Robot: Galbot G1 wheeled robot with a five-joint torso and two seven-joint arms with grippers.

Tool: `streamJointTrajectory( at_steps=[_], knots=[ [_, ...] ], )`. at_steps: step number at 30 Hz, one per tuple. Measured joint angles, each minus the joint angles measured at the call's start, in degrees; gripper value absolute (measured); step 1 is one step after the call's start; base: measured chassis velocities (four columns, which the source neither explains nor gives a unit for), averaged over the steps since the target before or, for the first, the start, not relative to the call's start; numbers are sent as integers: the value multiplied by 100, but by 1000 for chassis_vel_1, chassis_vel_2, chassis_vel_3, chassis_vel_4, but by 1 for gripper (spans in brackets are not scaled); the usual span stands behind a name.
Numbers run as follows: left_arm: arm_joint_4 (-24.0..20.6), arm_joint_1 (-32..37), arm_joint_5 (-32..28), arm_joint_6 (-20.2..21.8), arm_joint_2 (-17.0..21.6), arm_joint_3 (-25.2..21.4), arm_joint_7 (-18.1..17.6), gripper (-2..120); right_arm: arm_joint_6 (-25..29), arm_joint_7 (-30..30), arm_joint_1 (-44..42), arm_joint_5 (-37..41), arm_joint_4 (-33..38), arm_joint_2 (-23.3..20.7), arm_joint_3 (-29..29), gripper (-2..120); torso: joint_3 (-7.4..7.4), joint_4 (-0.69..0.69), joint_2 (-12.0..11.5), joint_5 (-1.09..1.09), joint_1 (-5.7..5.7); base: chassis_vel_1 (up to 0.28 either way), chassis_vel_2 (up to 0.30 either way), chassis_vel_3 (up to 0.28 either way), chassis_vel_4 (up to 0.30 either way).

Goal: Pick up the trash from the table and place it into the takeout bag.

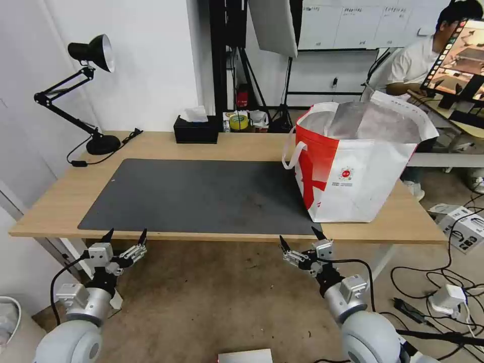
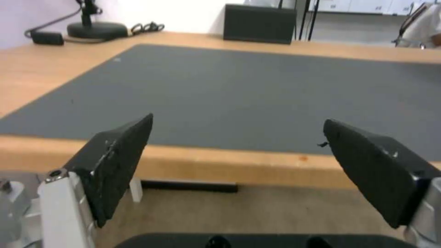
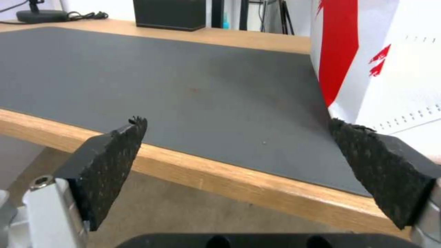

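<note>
Both pincers point forward at the table's [image 1: 60,212] near edge, left pincer [image 1: 125,235] and right pincer [image 1: 301,238] each spread apart, holding nothing. On the grey mat's [image 1: 201,194] right end stands the takeout bag [image 1: 358,166]; far behind sit a black tissue box [image 1: 195,130] and desk lamp [image 1: 93,55].

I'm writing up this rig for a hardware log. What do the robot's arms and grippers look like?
Both arms are silver-grey with rounded, bulbous joints, blocky white-and-metal wrist parts and a thin black cable looping beside each. The left gripper and right gripper each carry two black, wedge-shaped fingers tapering to points, bolted to pale metal brackets. The right gripper's finger pads have a rough woven texture, frayed at the tips.
</note>
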Motion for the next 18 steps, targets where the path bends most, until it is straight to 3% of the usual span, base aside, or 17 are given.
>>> streamJointTrajectory(
  at_steps=[18],
  knots=[
    [-7,-1,-21,8,1,9,-2,100,0,0,0,0,0,0,0,100,0,-1,0,0,1,0,0,0,0]
  ],
)
